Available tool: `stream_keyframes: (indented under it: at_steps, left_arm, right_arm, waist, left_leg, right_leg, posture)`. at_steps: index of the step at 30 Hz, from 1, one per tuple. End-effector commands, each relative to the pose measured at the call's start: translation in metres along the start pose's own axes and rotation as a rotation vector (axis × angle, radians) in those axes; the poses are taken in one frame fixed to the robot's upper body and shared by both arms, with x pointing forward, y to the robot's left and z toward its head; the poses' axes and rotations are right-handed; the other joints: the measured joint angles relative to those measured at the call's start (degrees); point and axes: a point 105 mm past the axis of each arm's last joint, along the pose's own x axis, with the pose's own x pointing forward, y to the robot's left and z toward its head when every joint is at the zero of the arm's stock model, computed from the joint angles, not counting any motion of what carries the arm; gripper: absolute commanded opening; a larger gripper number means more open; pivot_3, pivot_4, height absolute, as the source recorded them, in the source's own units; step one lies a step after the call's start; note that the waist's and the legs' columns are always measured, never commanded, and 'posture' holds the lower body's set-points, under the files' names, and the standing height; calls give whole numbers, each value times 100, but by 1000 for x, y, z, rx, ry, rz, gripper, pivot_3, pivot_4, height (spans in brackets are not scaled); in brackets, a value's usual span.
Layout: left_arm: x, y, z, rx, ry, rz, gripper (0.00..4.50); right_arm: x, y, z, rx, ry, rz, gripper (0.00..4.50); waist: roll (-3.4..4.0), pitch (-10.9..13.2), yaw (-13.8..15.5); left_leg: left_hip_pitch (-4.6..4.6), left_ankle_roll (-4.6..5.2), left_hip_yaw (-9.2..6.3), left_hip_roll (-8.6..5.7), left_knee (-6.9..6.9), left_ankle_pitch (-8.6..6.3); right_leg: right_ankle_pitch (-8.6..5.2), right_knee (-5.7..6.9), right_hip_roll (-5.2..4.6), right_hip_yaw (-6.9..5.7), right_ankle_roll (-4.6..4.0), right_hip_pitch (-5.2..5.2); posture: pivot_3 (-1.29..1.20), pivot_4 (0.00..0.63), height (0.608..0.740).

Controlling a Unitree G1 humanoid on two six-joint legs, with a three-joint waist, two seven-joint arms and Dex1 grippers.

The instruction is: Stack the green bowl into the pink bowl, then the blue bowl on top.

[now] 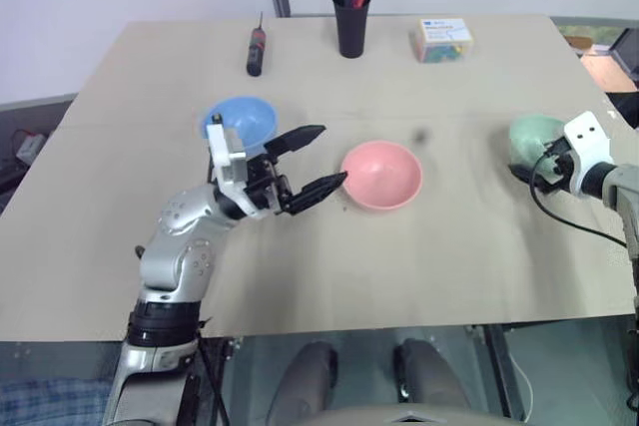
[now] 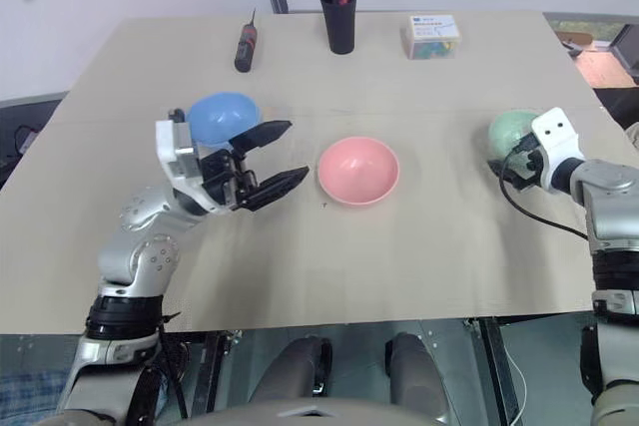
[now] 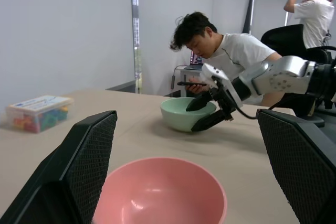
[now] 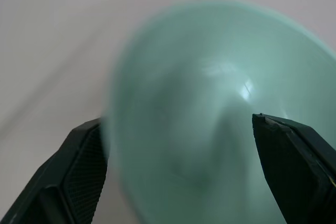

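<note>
While seated people appear behind, right tool straddles green bowl.

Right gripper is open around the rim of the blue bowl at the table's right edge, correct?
Not quite: the right gripper is open around the rim of the green bowl, not the blue one. The left wrist view shows its fingers straddling that rim; the blue bowl sits behind the left gripper.

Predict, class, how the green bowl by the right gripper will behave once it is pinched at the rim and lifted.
The green bowl looks like thin, smooth plastic, so it is probably light and stiff. Its glossy wall may slip between the right gripper's open fingers. Gripped at one side, it could tilt.
</note>
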Motion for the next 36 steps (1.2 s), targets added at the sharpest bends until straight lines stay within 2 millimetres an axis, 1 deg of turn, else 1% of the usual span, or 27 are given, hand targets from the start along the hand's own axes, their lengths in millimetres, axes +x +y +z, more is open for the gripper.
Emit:
stream_keyframes:
  at_steps: [1, 5, 6, 7, 8, 9, 11, 14, 15, 17, 18, 19, 23, 25, 28, 30, 32, 34, 36]
  left_arm:
    - [1, 0, 6, 35, -16, -6, 4500]
    - [-6, 3, 4, 41, 2, 25, 4500]
    - [-8, 3, 4, 41, 5, 29, 4500]
    - [-9, 2, 4, 41, 7, 30, 4500]
    - [-9, 2, 4, 41, 8, 31, 4500]
    - [-10, 1, 4, 41, 8, 32, 4500]
    - [-10, 1, 4, 41, 9, 36, 4500]
    - [-11, 1, 3, 42, 11, 45, 4500]
    - [-12, 1, 3, 42, 11, 47, 4500]
    - [-13, 0, 4, 44, 14, 50, 4500]
    - [-15, 1, 4, 44, 16, 56, 4500]
    - [-18, 1, 4, 46, 24, 62, 4500]
    - [-26, 3, 4, 54, 44, 84, 4500]
    - [-34, 4, 5, 63, 66, 103, 4500]
    - [-44, 4, 5, 70, 94, 123, 4500]
    - [-49, 4, 6, 74, 108, 133, 4500]
    - [-60, 5, 4, 77, 140, 161, 4500]
    - [-70, 6, 2, 82, 167, 187, 4500]
    - [-74, 6, 1, 87, 180, 198, 4500]
  right_arm:
    - [2, -5, 10, -43, -44, -4, 3551]
    - [7, -3, 12, -61, -56, 9, 1995]
    - [8, -2, 14, -63, -62, 14, 1734]
    - [8, -1, 14, -65, -65, 19, 1181]
    - [9, 0, 15, -69, -67, 23, 1011]
    - [10, 1, 16, -76, -71, 28, 384]
    - [10, 3, 17, -97, -75, 36, 112]
    - [12, 7, 23, -128, -86, 52, 112]
    - [12, 9, 24, -154, -85, 64, 112]
    - [11, 19, 34, -250, -99, 110, 112]
    - [10, 25, 45, -278, -126, 139, 112]
    - [8, 37, 63, -317, -174, 183, 112]
    - [-2, 70, 105, -402, -285, 301, 112]
    - [-13, 101, 133, -477, -359, 405, 112]
    - [-26, 134, 154, -535, -419, 512, 112]
    - [-32, 147, 162, -559, -438, 555, 112]
    - [-40, 170, 169, -599, -470, 633, 112]
    - [-43, 188, 169, -642, -480, 688, 112]
    - [-44, 197, 164, -666, -467, 723, 112]
  waist:
    - [0, 0, -6]
    - [0, 0, 0]
    - [0, 0, 1]
    - [0, 0, 1]
    - [0, 0, 5]
    - [0, 0, 11]
    - [-2, -2, 3]
    - [-3, -1, 4]
    - [-3, -2, 5]
    - [-2, -2, 0]
    - [-2, -1, -5]
    - [1, 0, -5]
    - [6, 4, -6]
    - [7, 4, -5]
    - [7, 4, 14]
    - [6, 4, 43]
    - [6, 4, 69]
    - [6, 4, 69]
    - [6, 4, 76]
  left_leg:
    - [0, 0, 0, 3, 0, 0]
    - [0, 0, -1, 5, 1, 0]
    - [0, 0, 0, 5, 2, 0]
    - [0, 0, 0, 5, 4, 0]
    - [0, 0, 0, 5, 4, 0]
    - [0, 0, -2, 5, 4, 0]
    - [2, 0, -1, 5, 5, 0]
    - [3, 0, -5, 6, 8, 0]
    - [3, 0, -4, 6, 9, 0]
    - [3, 0, -4, 6, 10, 0]
    - [3, 0, -3, 6, 10, 0]
    - [3, 0, -3, 6, 10, 0]
    - [0, 0, -7, 9, 8, 0]
    - [-2, 0, -9, 9, 8, 0]
    - [-3, -1, -15, 9, 8, 0]
    - [-7, -1, -23, 8, 8, 0]
    - [-13, -1, -32, 4, 8, 0]
    - [-14, -1, -33, 1, 8, 0]
    - [-14, -1, -35, 0, 7, 0]
  right_leg:
    - [0, 1, 3, 0, 0, 0]
    - [0, 2, 5, 1, 0, 0]
    - [0, 2, 5, 1, 0, 0]
    - [0, 2, 5, 1, 0, 0]
    - [0, 2, 5, 2, 0, 0]
    - [0, 1, 5, 1, 0, 0]
    - [0, 2, 5, 2, 0, 1]
    - [0, 3, 6, -2, 0, 5]
    - [0, 6, 6, -1, 0, 4]
    - [0, 5, 6, -1, 0, 4]
    - [0, 5, 6, 1, 0, 4]
    - [0, 6, 6, 1, 0, 3]
    - [0, 9, 7, 0, 0, -3]
    - [0, 7, 6, 0, 0, -3]
    - [0, 5, 4, -5, 0, -4]
    - [0, 1, 0, -12, 0, -3]
    - [0, -5, -6, -21, 0, -2]
    - [0, -7, -34, -22, 0, -2]
    - [0, -7, -36, -26, 0, -2]
  posture:
    - [0, 150, 740]
    - [0, 150, 740]
    - [0, 150, 740]
    - [0, 150, 740]
    - [0, 150, 740]
    - [0, 150, 740]
    - [0, 150, 740]
    - [0, 150, 740]
    - [0, 150, 740]
    - [0, 150, 740]
    - [0, 150, 740]
    - [0, 150, 740]
    - [0, 150, 740]
    - [0, 150, 740]
    - [0, 150, 740]
    - [0, 150, 740]
    - [0, 150, 740]
    - [0, 150, 740]
    - [0, 150, 740]
